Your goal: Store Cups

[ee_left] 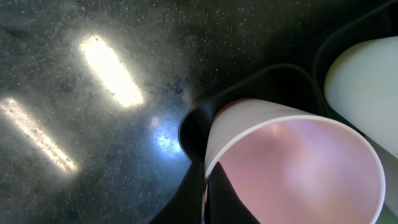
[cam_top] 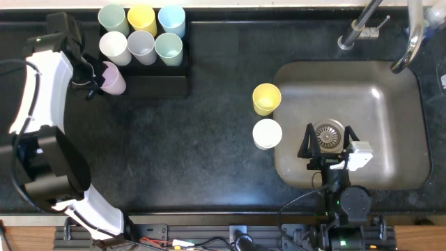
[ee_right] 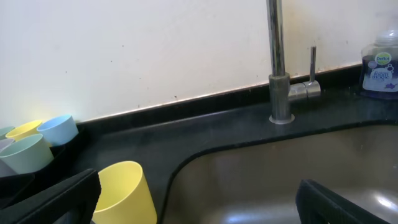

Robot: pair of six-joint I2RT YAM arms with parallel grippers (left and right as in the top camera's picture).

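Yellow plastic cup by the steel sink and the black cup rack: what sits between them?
Nothing: in the top view, bare black speckled countertop runs from yellow plastic cup to black cup rack.

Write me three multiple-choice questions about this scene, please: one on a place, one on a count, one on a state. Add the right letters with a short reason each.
1. Where do the loose yellow cup and the loose white cup stand? A. in the rack; B. on the counter beside the sink; C. inside the sink.
2. How many cups stand in the rack? A. four; B. eight; C. six.
3. The left gripper is: A. shut on the pink cup; B. open and empty; C. shut on a blue cup.
Answers: 1 B, both stand outside the basin; 2 C, two rows of three; 3 A, its jaws pinch the pink rim.
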